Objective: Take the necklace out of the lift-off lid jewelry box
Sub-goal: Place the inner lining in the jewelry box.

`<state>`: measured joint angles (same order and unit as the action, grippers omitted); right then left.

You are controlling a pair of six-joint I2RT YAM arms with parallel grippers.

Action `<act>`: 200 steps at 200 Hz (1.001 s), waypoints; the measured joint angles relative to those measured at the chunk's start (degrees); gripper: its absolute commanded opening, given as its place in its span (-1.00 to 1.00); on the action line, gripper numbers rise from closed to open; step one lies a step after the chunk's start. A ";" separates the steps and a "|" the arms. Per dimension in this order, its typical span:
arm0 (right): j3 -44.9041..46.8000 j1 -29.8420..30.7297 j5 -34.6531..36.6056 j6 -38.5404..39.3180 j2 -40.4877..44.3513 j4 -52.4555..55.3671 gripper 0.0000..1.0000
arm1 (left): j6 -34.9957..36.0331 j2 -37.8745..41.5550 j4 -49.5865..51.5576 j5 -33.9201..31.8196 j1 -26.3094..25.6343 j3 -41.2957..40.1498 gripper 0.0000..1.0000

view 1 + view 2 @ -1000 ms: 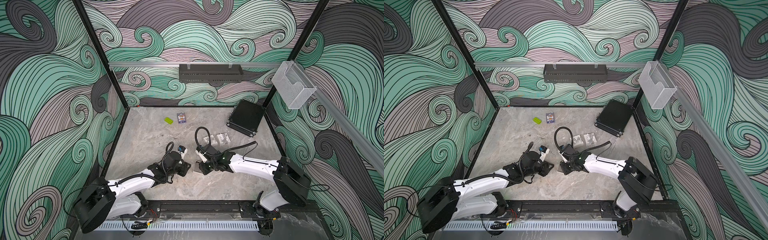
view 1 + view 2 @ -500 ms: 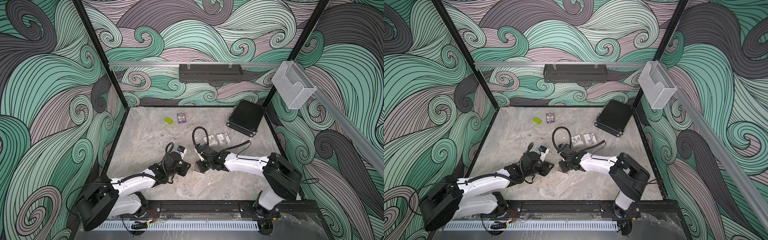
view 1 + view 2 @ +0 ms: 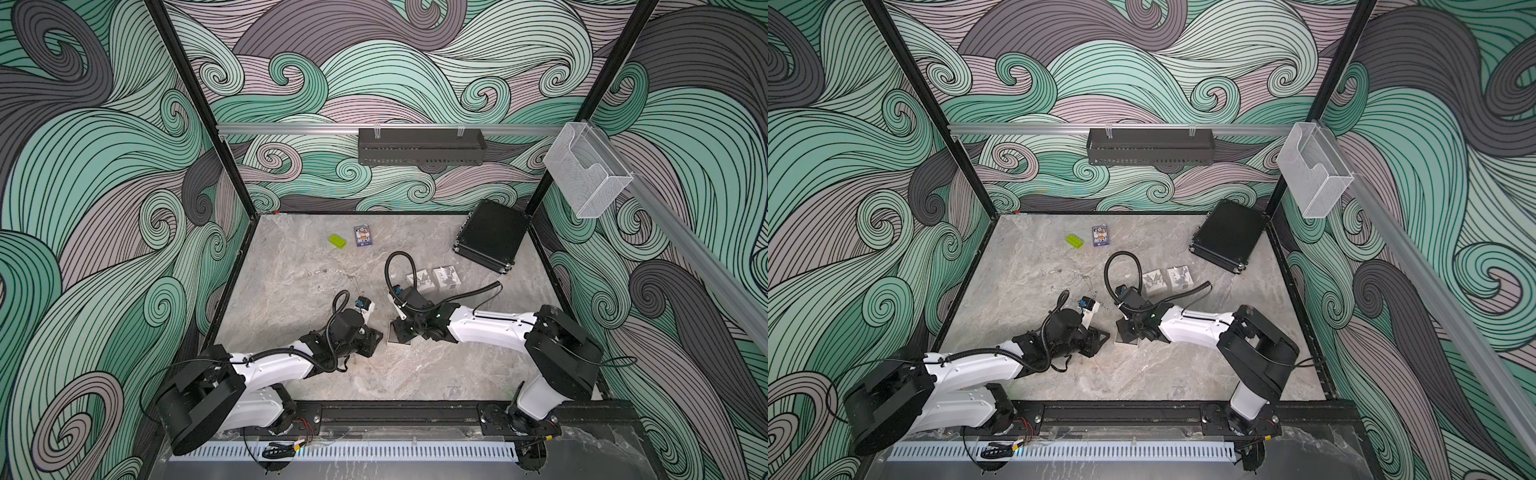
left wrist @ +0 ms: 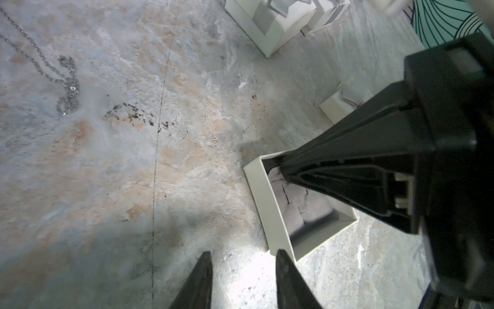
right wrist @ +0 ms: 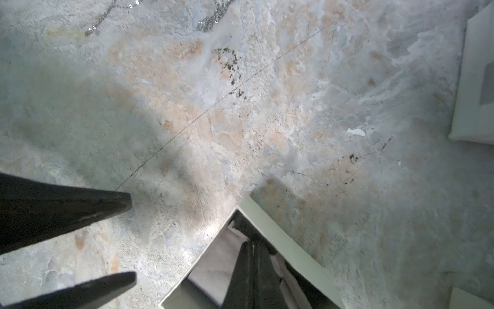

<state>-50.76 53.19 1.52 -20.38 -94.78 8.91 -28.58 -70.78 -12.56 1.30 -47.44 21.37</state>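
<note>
The jewelry box (image 4: 256,184) is a small white open box with a grey cushion inside, near the table's front middle (image 3: 392,332). My right gripper (image 5: 251,242) reaches down into it with its jaws pressed together, tips on the cushion by a corner (image 4: 284,168). I see no necklace inside the box, and the shut fingertips hide the spot they touch. My left gripper (image 4: 243,254) stands open on the bare table just outside the box's near corner, holding nothing; the right wrist view shows its gripper (image 5: 131,239) apart from the box rim (image 5: 280,240).
A silver chain (image 4: 66,88) lies loose on the table, away from the box. Two white patterned boxes (image 3: 434,278) stand behind the right arm, and another small white box (image 4: 344,107) sits beside it. A green brick (image 3: 337,241), a card pack (image 3: 362,236) and a black case (image 3: 490,237) lie at the back.
The right gripper's jaws have closed inside the box and its arm has drawn slightly to the left. The left gripper has stayed open beside the box.
</note>
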 measured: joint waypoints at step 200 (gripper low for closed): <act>-1.03 0.00 -0.50 -1.27 -3.34 -2.62 -0.91 | -1.55 -7.15 -7.04 -2.67 -4.85 -0.09 -0.27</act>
<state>-51.79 53.19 1.02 -21.65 -98.13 6.28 -30.13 -77.93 -19.59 -1.37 -52.29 21.28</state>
